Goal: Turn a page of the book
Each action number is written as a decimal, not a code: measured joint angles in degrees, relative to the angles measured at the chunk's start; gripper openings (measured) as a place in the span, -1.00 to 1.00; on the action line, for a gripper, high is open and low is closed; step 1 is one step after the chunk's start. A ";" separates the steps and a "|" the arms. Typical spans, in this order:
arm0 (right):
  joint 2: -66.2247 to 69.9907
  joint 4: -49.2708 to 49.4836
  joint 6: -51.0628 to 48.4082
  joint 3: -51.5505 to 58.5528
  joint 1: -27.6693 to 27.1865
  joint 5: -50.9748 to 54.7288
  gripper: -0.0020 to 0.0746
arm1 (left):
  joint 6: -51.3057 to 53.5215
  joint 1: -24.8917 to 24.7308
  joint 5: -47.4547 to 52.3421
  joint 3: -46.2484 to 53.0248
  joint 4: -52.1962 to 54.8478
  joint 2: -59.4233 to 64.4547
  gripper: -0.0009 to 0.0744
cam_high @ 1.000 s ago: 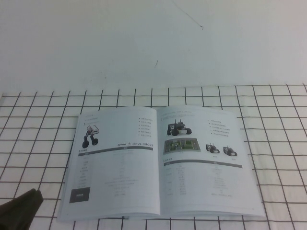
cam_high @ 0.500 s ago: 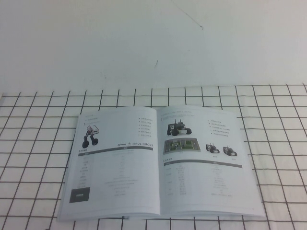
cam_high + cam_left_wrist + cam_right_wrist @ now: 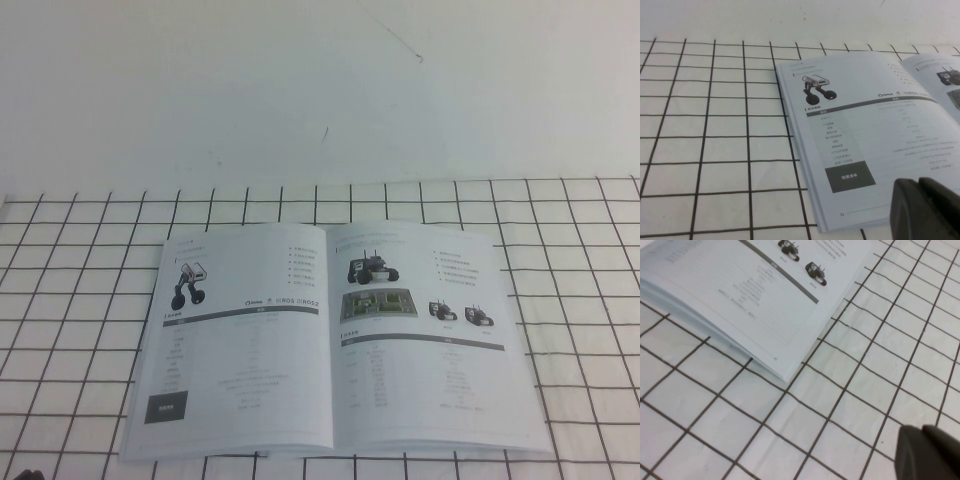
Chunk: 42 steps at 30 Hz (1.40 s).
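The book (image 3: 330,335) lies open and flat on the gridded table, a white manual with robot photos and tables. Its right-hand page (image 3: 430,340) and left-hand page (image 3: 240,340) both lie flat. In the left wrist view my left gripper (image 3: 922,205) is shut and empty, over the near corner of the book's left page (image 3: 875,135). In the high view only a dark sliver of it (image 3: 22,474) shows at the near left edge. My right gripper (image 3: 927,450) is shut and empty over bare grid squares, off the book's near right corner (image 3: 740,295). It is out of the high view.
The table (image 3: 90,300) has a white cloth with a black grid. A plain white wall (image 3: 320,90) stands behind it. Bare grid squares surround the book on both sides.
The dark left gripper at the high view's near left corner has drawn back almost out of frame. The book and its pages have not moved.
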 joint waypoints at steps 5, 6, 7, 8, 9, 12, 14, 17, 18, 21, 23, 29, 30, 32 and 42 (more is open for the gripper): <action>0.00 0.00 0.00 0.00 0.00 -0.12 -0.95 | 0.00 0.57 0.00 0.00 0.00 0.00 -0.98; 0.00 0.00 0.00 0.00 0.00 -0.12 -0.95 | 0.00 0.57 0.00 0.00 0.00 0.00 -0.98; 0.00 0.00 0.00 0.00 0.00 -0.12 -0.95 | 0.00 0.60 0.00 0.00 0.00 0.00 -0.98; 0.00 0.00 0.00 0.00 0.00 -0.12 -0.95 | 0.00 0.60 0.00 0.00 0.00 0.00 -0.98; 0.00 0.00 0.00 0.00 0.00 -0.12 -0.95 | 0.00 0.60 0.00 0.00 -0.08 0.00 -0.98; 0.00 0.00 0.00 0.00 0.00 -0.12 -0.95 | 0.00 0.60 0.00 0.00 -0.22 0.00 -0.98; 0.00 0.00 0.00 0.00 0.00 -0.12 -0.95 | 0.00 0.60 0.00 0.00 -0.27 0.00 -0.98; 0.00 0.00 0.00 0.00 0.00 -0.12 -0.95 | 0.00 0.60 0.00 0.00 -0.15 0.00 -0.98; 0.00 0.00 0.00 0.00 0.00 -0.12 -0.95 | 0.00 0.60 0.00 0.00 -0.03 0.00 -0.98; 0.00 0.00 0.00 0.00 0.00 -0.12 -0.95 | 0.00 0.60 0.00 0.00 1.19 0.00 -0.98; 0.00 0.00 0.00 0.00 0.00 -0.12 -0.95 | -0.57 0.60 0.00 0.00 2.94 0.00 -0.98; 0.00 0.00 0.00 0.00 0.00 -0.12 -0.95 | -9.91 0.60 0.34 -0.12 9.81 0.00 -0.98; 0.00 0.00 0.00 0.00 0.00 -0.12 -0.95 | -10.84 0.60 0.36 -0.12 11.34 0.00 -0.98; 0.00 0.00 0.00 0.00 0.00 -0.12 -0.95 | -11.75 0.60 0.36 -0.12 13.93 0.00 -0.98; 0.00 0.00 0.00 0.00 0.00 -0.12 -0.95 | -12.38 0.60 0.58 -0.20 17.03 0.00 -0.98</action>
